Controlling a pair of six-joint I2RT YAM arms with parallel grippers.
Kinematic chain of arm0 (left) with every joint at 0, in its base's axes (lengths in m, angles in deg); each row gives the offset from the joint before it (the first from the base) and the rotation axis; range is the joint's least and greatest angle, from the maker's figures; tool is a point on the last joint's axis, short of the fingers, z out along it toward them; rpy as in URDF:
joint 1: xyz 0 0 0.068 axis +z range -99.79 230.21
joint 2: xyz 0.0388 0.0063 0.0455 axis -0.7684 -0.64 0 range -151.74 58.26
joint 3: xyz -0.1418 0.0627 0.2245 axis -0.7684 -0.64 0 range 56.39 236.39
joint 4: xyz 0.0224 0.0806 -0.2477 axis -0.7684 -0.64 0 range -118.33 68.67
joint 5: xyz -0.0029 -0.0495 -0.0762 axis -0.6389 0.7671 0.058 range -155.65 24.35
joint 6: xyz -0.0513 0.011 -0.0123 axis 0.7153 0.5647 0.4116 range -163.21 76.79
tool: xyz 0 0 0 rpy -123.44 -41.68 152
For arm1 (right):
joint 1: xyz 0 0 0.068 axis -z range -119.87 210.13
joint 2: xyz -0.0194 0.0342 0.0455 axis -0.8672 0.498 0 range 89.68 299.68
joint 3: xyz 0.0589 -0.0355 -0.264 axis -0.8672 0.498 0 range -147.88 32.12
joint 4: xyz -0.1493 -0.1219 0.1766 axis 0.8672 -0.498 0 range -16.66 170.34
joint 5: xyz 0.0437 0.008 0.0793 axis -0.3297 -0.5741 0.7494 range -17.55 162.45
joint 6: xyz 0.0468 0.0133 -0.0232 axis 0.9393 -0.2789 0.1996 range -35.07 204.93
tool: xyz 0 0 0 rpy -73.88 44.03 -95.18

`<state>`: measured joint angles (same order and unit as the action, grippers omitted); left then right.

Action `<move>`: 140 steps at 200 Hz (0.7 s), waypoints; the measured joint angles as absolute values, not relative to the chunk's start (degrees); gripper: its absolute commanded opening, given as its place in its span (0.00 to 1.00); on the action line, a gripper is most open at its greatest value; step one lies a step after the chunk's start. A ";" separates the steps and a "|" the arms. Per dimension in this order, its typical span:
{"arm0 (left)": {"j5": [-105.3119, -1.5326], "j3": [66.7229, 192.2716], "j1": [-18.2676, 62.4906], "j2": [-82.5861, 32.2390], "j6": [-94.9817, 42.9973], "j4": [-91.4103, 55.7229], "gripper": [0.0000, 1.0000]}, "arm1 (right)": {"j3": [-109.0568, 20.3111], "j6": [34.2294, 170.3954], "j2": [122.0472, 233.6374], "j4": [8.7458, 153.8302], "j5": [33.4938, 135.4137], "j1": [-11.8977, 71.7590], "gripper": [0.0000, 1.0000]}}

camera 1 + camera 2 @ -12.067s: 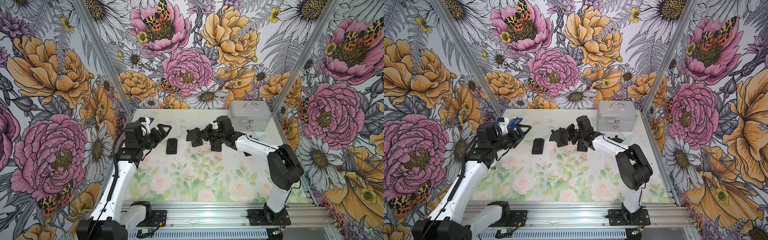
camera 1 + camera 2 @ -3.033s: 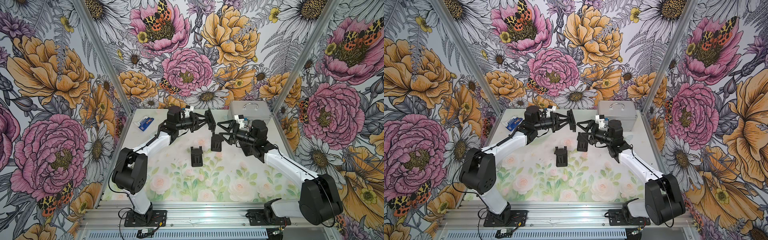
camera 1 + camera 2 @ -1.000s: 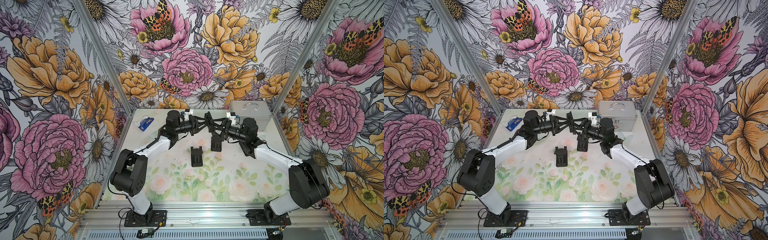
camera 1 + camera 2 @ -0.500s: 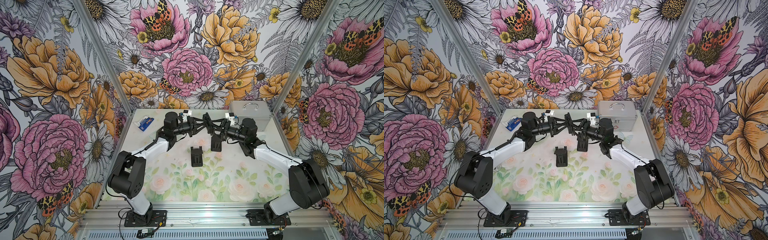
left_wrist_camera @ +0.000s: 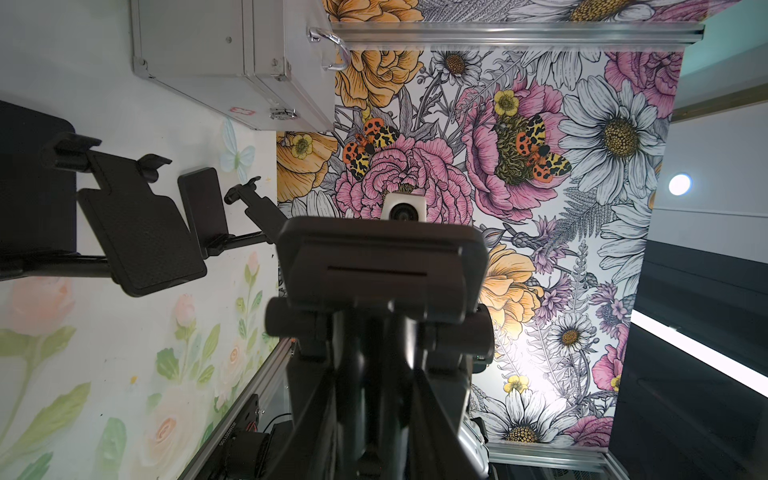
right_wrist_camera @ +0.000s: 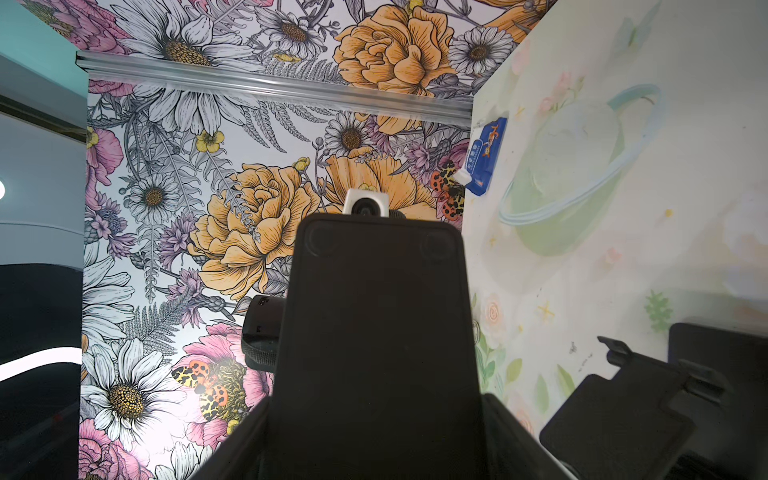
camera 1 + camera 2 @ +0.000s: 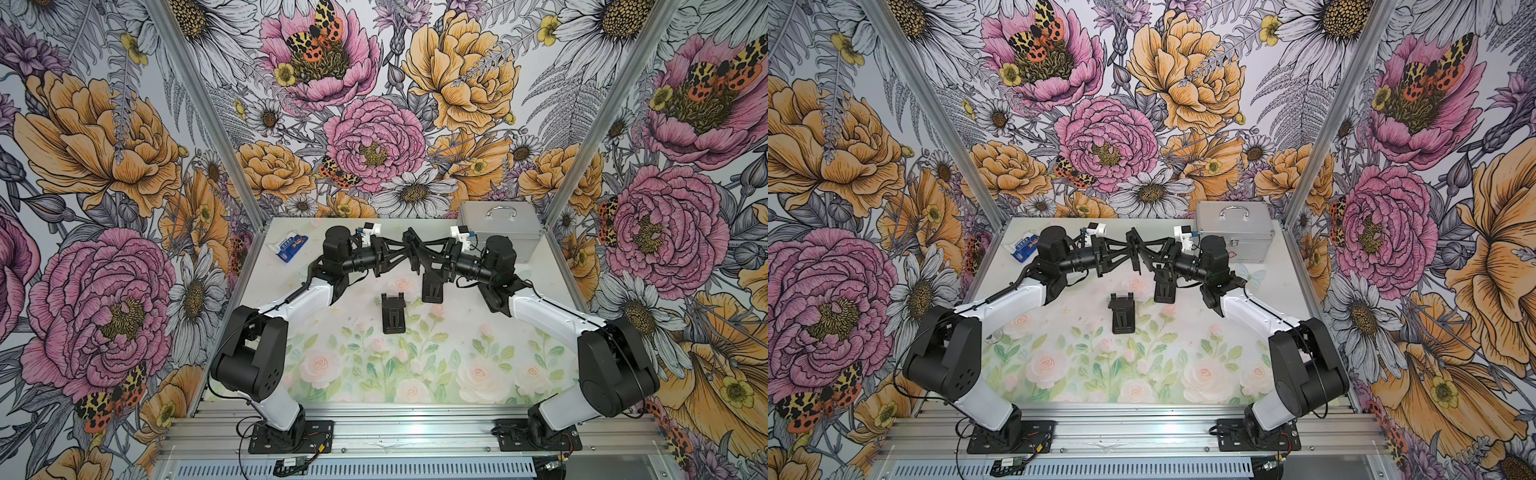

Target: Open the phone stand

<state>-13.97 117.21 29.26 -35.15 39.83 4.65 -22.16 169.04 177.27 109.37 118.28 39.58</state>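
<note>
The phone stand [image 7: 411,243] is up in the air over the back middle of the table [image 7: 457,365], caught between the two arms. The left gripper [image 7: 401,251] is clamped narrowly on one side of it. The right gripper [image 7: 426,253] grasps it from the opposite side with its jaws set wide across a plate. The step in hand looks like the opening itself: each arm has one leaf, and the leaves appear to lie close together, so the unfolding seems hardly begun. The next move probably calls for one arm to hold steady while the other swings its leaf around the hinge in an arc, not a straight pull, with both grips firm enough not to slip. In both top views the stand is small and edge-on, so its fold cannot be read there. But they show that it hangs clear of the table, with two opened, upright stands [image 7: 432,286] resting below. The left wrist view shows a slotted face and hinge knuckles, plus the metal case [image 5: 232,62]. The right wrist view shows a smooth plate with two round pads, and a blue packet [image 6: 484,156] that the left wrist view lacks.
</note>
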 measured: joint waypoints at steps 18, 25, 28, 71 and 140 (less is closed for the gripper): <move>-13.60 116.51 29.54 -34.47 39.83 4.65 0.00 | -22.16 168.91 177.27 109.31 118.71 39.60 0.30; -13.47 116.29 29.65 -34.28 39.83 4.65 0.00 | -22.21 168.91 177.27 109.31 118.89 39.66 0.30; -13.40 116.23 29.68 -34.19 39.83 4.65 0.00 | -22.25 168.91 177.27 109.29 119.02 39.71 0.31; -12.62 115.50 29.89 -32.94 40.01 4.67 0.00 | -23.50 168.13 177.27 107.87 120.84 41.28 0.30; -11.98 113.95 30.09 -31.04 40.49 4.70 0.00 | -24.70 167.19 177.29 106.49 122.08 42.22 0.30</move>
